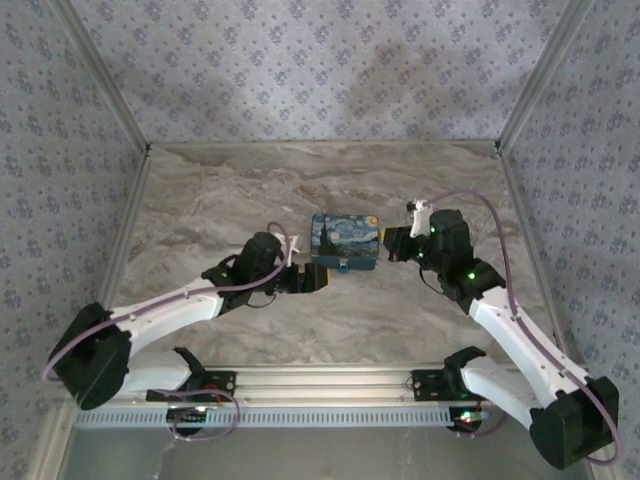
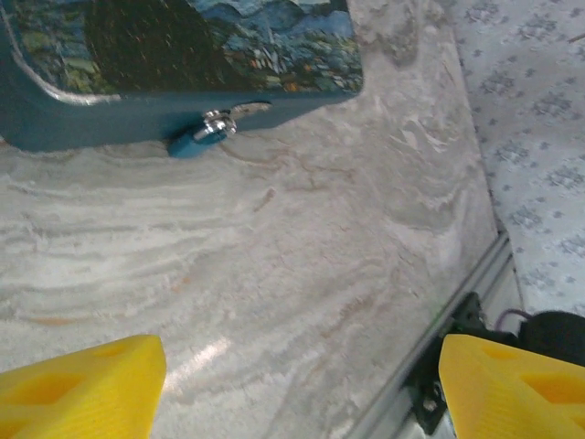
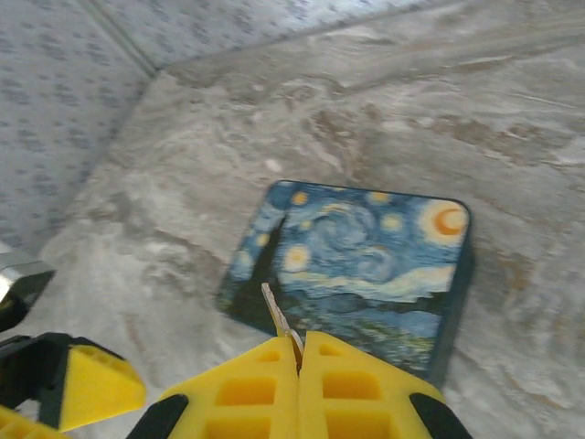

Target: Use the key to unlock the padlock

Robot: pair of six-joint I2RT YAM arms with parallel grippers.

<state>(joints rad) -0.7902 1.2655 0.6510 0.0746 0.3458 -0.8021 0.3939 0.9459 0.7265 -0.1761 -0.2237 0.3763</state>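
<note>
Padlock slants off the box front, blue body pointing lower left

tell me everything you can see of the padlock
The padlock is tiny, with a blue block-shaped body that looks like plastic or painted metal and a shiny silver shackle. It hangs tilted at the front wall of the box, body down-left, low end at or just above the table. Whether it is locked cannot be told.
</note>
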